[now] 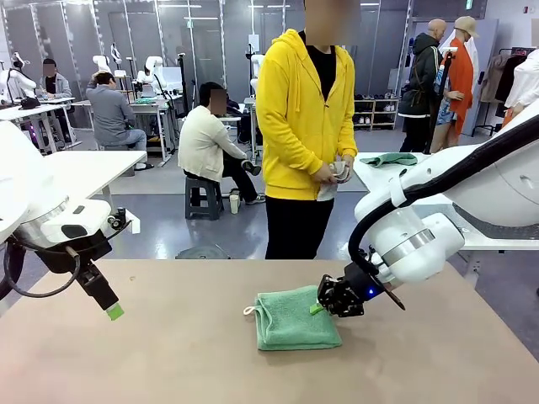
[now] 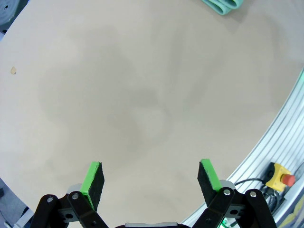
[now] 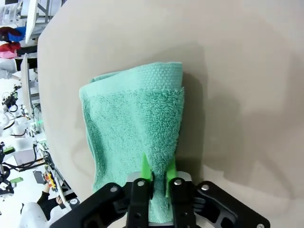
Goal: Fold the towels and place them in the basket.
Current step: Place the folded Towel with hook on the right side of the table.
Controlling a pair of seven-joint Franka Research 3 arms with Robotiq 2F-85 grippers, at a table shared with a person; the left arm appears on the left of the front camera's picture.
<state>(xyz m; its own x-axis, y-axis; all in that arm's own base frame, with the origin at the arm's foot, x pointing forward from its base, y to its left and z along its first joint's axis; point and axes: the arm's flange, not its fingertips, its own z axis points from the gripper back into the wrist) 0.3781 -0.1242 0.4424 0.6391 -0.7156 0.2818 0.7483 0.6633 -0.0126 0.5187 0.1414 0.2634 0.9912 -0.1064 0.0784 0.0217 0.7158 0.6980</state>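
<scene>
Towel (image 1: 296, 317) pinched at its right edge
Green and folded, it lies flat on the table (image 1: 168, 353), just right of centre toward the far side. The right gripper (image 1: 324, 305) has its fingers pressed almost together on the towel's right edge. The left gripper (image 1: 114, 311) hangs spread wide over bare tabletop at the left, well apart.

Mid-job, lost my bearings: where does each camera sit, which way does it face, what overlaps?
Front view: fixed on the robot's side, looking across the beige table at the standing person in a yellow hoodie; the left claw and right claw show.
Left wrist view: on the left arm, looking down at the table; its open claw's green pads rise from the bottom.
Right wrist view: on the right arm, looking along its claw, shut on the folded green terry-cloth towel.
Shared: all three show that towel and the table.
</scene>
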